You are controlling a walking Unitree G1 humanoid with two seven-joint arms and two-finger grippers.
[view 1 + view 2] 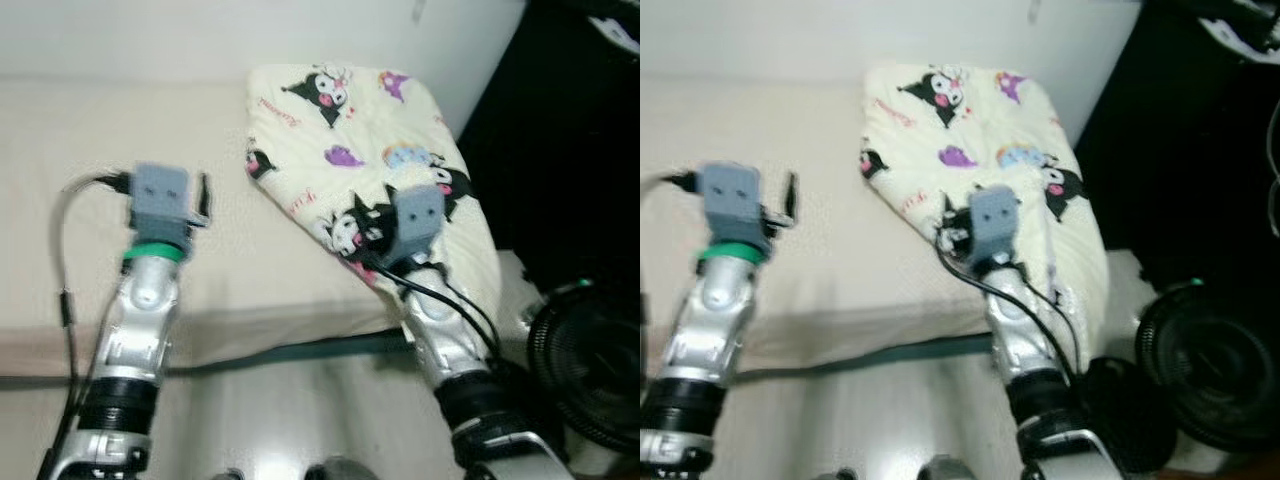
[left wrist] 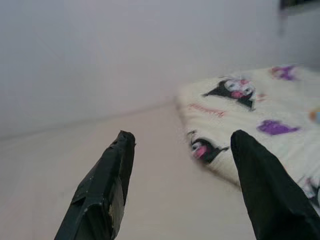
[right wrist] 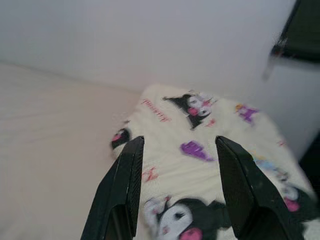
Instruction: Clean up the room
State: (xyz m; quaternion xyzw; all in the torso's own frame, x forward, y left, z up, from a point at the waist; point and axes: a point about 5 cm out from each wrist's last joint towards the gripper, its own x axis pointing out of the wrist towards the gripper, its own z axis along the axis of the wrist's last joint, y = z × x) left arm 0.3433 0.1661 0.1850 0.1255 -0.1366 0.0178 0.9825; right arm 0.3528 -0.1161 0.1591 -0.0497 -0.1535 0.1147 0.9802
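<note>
A cream pillow printed with black and purple cartoon figures lies at the right end of a beige bed. My right gripper is open high above the pillow's near part, its fingers apart over the print. Over the bare mattress to the pillow's left, my left gripper hangs open with nothing between its fingers. In the left wrist view the pillow lies off to one side. The eye views show both wrists from behind: the left wrist and the right wrist.
A white wall runs behind the bed. Black furniture stands to the right of the pillow. A black fan sits on the floor at lower right. The bed's front edge crosses below my arms.
</note>
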